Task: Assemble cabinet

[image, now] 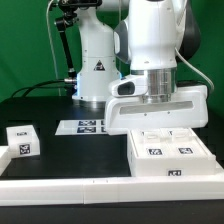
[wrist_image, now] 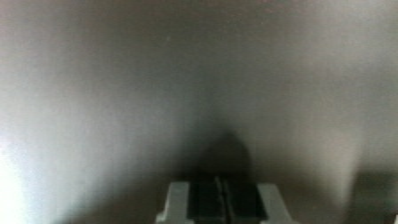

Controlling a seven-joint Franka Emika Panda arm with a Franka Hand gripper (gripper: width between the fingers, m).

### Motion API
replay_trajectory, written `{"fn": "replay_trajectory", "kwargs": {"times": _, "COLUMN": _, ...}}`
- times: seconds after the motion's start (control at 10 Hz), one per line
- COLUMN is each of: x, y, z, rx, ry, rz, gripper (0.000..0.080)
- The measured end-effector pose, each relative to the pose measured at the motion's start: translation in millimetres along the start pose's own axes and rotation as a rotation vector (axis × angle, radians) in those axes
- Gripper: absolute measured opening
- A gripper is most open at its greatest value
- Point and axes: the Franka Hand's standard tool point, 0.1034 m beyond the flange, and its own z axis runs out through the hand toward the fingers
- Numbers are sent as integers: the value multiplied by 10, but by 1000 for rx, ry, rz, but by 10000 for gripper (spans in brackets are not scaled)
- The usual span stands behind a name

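Observation:
The cabinet [image: 170, 152], a white boxy body with square black-and-white tags on its top and front, lies on the dark table at the exterior view's right. My gripper [image: 158, 126] hangs straight down behind its back edge, with the fingertips just above the table. In the wrist view the gripper [wrist_image: 222, 205] shows two pale fingers [wrist_image: 183, 205] drawn close together with only a thin dark line between them. Nothing shows between them. A blurred white surface, very close, fills the rest of that view.
A small separate white tagged cube [image: 20, 138] sits at the exterior view's left. The marker board [image: 88, 126] lies flat behind the middle. A long white rail [image: 60, 186] runs along the front. The arm's base [image: 95, 70] stands at the back.

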Motion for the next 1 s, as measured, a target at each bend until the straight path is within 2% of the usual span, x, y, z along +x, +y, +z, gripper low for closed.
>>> {"fn": "replay_trajectory", "kwargs": {"times": 0.1, "x": 3, "y": 0, "z": -9, "rx": 0, "ry": -1, "rz": -4, "gripper": 2}}
{"fn": "replay_trajectory", "kwargs": {"times": 0.2, "x": 24, "y": 6, "z": -108, "rx": 0, "ry": -12, "rz": -28, "gripper": 2}}
{"fn": "replay_trajectory", "kwargs": {"times": 0.5, "x": 155, "y": -29, "z": -462, "rx": 2, "ry": 4, "rz": -47, "gripper": 2}}
{"fn": "replay_trajectory", "kwargs": {"times": 0.8, "x": 286, "y": 44, "z": -841, "rx": 1, "ry": -23, "rz": -76, "gripper": 2}}
{"fn": "replay_trajectory", "kwargs": {"times": 0.9, "x": 355, "y": 71, "z": -932, "rx": 1, "ry": -29, "rz": -73, "gripper": 2}}
{"fn": "replay_trajectory", "kwargs": {"times": 1.0, "x": 354, "y": 63, "z": -913, "rx": 1, "ry": -23, "rz": -74, "gripper": 2}}
